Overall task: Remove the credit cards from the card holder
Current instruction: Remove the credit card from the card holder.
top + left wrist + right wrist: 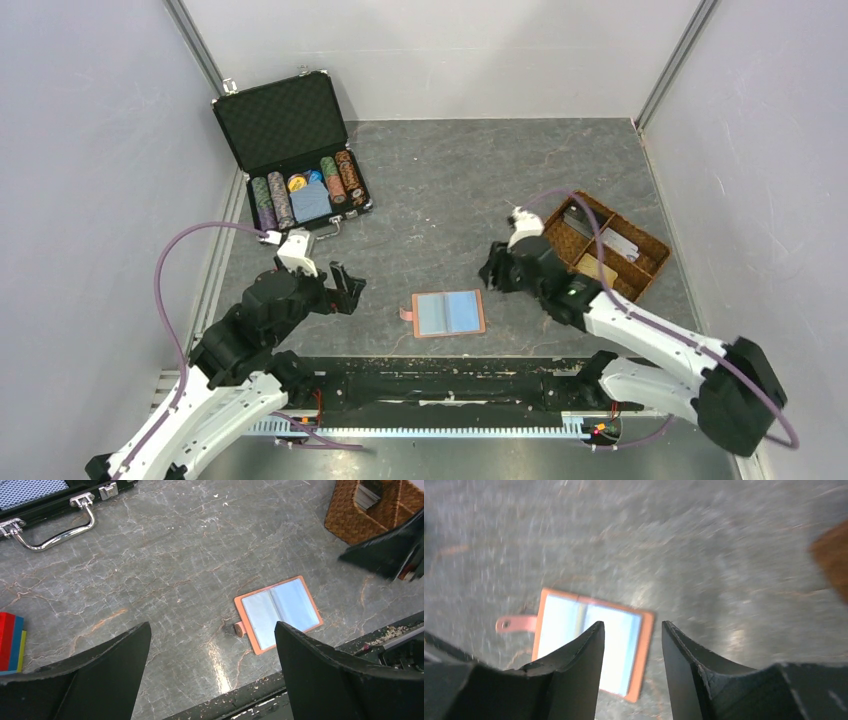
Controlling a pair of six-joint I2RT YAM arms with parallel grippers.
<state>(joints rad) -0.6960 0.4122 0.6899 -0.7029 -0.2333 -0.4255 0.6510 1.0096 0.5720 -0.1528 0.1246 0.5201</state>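
Right hand (497, 268) hovers above the desk (450, 180) with its fingers partly apart and nothing between them. It tilts down toward the wallet (449, 313), which shows just beyond its fingertips in the wrist view. That wallet lies spread open and flat near the front edge of the desk, between the two arms, with its pale blue sleeves facing up and its short snap tab sticking out to the left. Left hand (345, 290) hangs to the wallet's left, apart from it, fingers spread wide and empty. Just behind the right hand sits a brown woven tray (650, 278), and flat cards (622, 243) in grey, white and tan lie in its compartments. At the back left a black case (285, 120) stands open with rows of chips (340, 178)
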